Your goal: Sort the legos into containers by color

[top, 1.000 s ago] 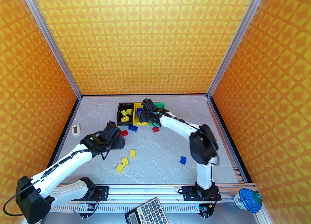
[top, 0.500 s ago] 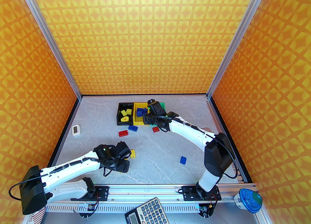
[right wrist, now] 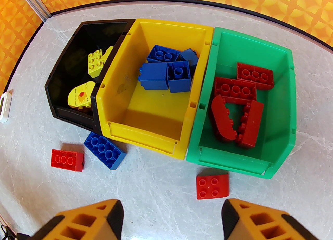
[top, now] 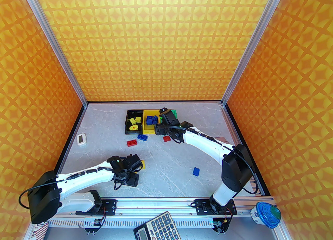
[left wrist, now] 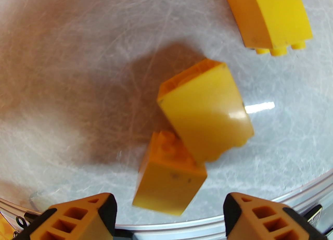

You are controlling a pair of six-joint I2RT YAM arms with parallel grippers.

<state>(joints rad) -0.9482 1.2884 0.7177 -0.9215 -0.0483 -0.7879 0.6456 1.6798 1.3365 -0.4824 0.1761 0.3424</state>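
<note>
- The grey marbled table (top: 166,155) lies under both tools and carries all the bins and bricks.
- The left tool (left wrist: 169,210) hangs low over the table with its jaws spread apart and nothing gripped between them.
- The right tool (right wrist: 171,215) is higher over the table, also with its jaws spread and empty.
- Three open-top plastic bins stand ahead of the right tool in a row, side walls touching. The black rectangular bin (right wrist: 56,98) is ahead to the left, the yellow rectangular bin (right wrist: 145,119) is straight ahead, and the green rectangular bin (right wrist: 275,134) is ahead to the right.
- The red studded plastic bricks (right wrist: 239,103) lie heaped in the green bin.
- The blue studded plastic bricks (right wrist: 166,72) sit at the far end of the yellow bin.
- A yellow square studded brick (right wrist: 95,63) and a round yellow piece (right wrist: 80,95) lie in the black bin.
- Just ahead of the left tool's tips, in line with the gap, lies a yellow block brick (left wrist: 169,176). A yellow sloped brick (left wrist: 205,108) rests against its far end, and a second yellow sloped brick (left wrist: 270,12) lies apart, further ahead to the right.
- On the table near the right tool lie a flat blue brick (right wrist: 105,150) touching the black bin's front, a red oblong brick (right wrist: 67,160) further left, and a red square brick (right wrist: 212,186) just ahead of the right jaw.
</note>
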